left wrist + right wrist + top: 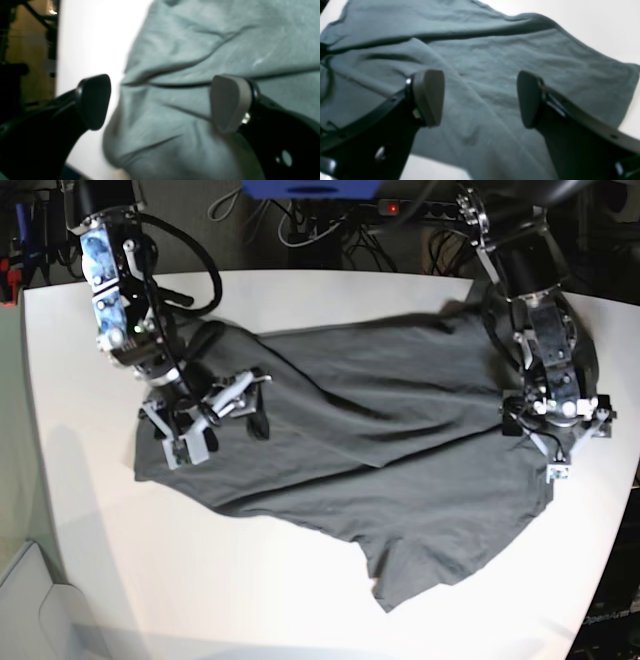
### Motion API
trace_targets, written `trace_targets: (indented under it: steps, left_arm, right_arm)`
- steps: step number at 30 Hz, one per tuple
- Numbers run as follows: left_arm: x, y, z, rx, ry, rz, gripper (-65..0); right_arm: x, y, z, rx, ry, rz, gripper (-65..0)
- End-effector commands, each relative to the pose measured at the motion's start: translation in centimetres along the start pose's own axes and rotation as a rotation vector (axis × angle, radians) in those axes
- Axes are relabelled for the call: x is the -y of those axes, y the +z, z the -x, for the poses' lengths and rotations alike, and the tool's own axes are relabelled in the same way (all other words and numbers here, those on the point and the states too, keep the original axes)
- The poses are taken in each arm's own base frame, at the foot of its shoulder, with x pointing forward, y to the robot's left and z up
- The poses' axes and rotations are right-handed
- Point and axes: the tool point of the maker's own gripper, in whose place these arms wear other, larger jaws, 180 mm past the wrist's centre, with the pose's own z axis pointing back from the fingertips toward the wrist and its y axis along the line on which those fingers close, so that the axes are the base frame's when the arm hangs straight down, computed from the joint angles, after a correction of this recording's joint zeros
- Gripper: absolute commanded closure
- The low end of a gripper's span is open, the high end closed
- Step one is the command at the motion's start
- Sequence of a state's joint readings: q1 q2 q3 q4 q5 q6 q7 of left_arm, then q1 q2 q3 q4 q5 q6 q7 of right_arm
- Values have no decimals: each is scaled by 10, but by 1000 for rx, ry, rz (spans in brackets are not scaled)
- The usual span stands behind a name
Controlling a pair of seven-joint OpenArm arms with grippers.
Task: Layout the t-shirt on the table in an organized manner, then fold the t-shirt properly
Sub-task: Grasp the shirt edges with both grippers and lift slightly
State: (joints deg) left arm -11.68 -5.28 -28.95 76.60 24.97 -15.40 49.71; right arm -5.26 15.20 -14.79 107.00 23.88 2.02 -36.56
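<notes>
The shirt lies spread but creased across the counter, so I judge I am at the laying-out step. My left pincer and right pincer both gape empty above it; next, grip edges and pull flat.

The t-shirt is a plain dark grey without print or pattern; in the wrist views it reads as a paler blue-grey. The worktop is uniform matte white. The left gripper is black, with one black pad and one light grey pad. The right gripper is likewise black, carrying one grey-beige pad and one dark pad. Both arms show black housings with silver metal fittings.
</notes>
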Motion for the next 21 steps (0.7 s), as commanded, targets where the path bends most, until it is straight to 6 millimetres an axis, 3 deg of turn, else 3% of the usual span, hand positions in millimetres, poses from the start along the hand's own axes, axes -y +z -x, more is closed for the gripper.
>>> trace_targets:
  steps: [1,6,11,17,21]
  left_arm:
    - [-9,1,-22,49,17,-19,-618]
    - [-2,-19,-27,1,30,24,-618]
    - [-1,-38,-22,-9,27,47,-618]
    - [1,-45,-19,6,22,58,-618]
    - [-8,-36,-36,49,25,38,-618]
  right_arm:
    - [-7,7,-3,25,-9,-16,-459]
    - [-25,24,46,-76,-62,-41,-459]
    - [-30,27,60,-107,-77,-49,-459]
    - [-5,10,88,-197,-78,1,-459]
    - [16,-8,104,-252,-86,42,-459]
